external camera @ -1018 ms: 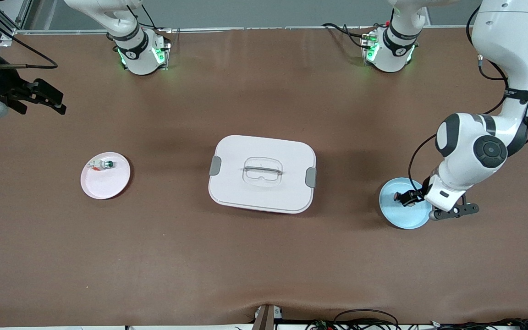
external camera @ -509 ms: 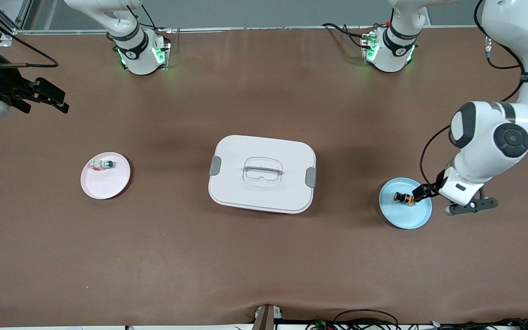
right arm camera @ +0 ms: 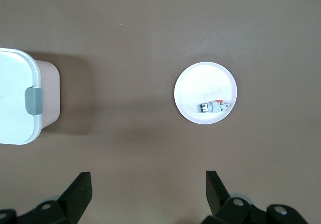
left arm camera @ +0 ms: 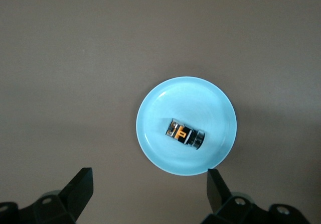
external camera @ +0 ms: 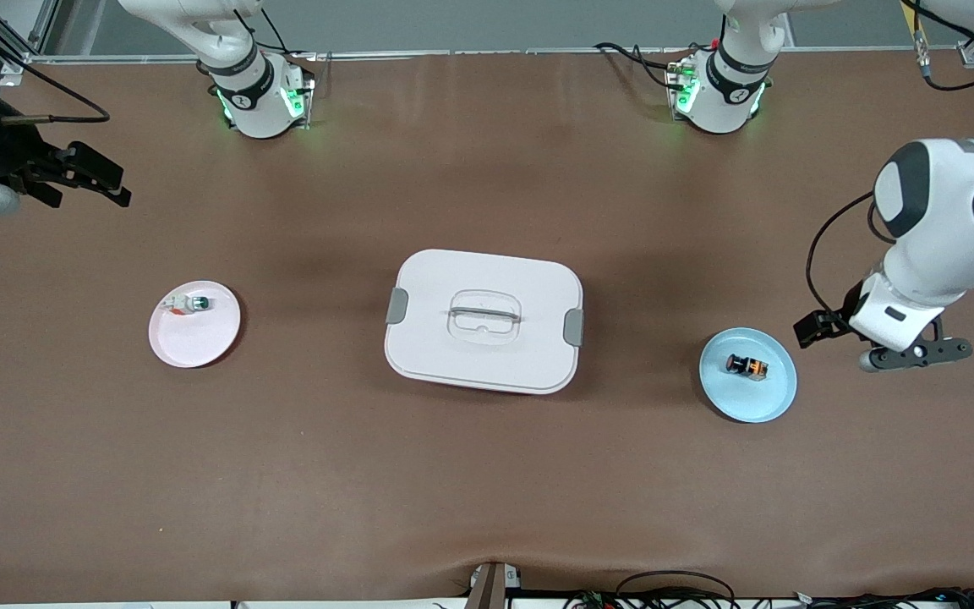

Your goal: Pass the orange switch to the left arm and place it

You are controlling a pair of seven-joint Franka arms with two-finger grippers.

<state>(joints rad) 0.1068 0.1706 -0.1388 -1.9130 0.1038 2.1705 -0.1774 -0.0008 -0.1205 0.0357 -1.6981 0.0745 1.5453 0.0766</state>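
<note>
A brown worktop (external camera: 487,474) carries a large white rounded-rectangular lidded box (external camera: 484,320) with grey side latches at its centre. Toward the left arm's end of the worktop from the box sits a small round blue plate (external camera: 770,397), well apart from it. The tiny black blocky orange switch (external camera: 746,366) lies on its side on that plate, untouched. The left end effector (external camera: 817,326) hangs in the air just off the plate's edge, on the side away from the box, its fingers (left arm camera: 80,188) spread wide and holding nothing. Toward the right arm's end from the box lies a small round pink plate (external camera: 199,342) bearing a white-and-green switch (external camera: 189,304). The right end effector (external camera: 106,188) waits, fingers (right arm camera: 80,189) released, above the worktop near that end's edge.
</note>
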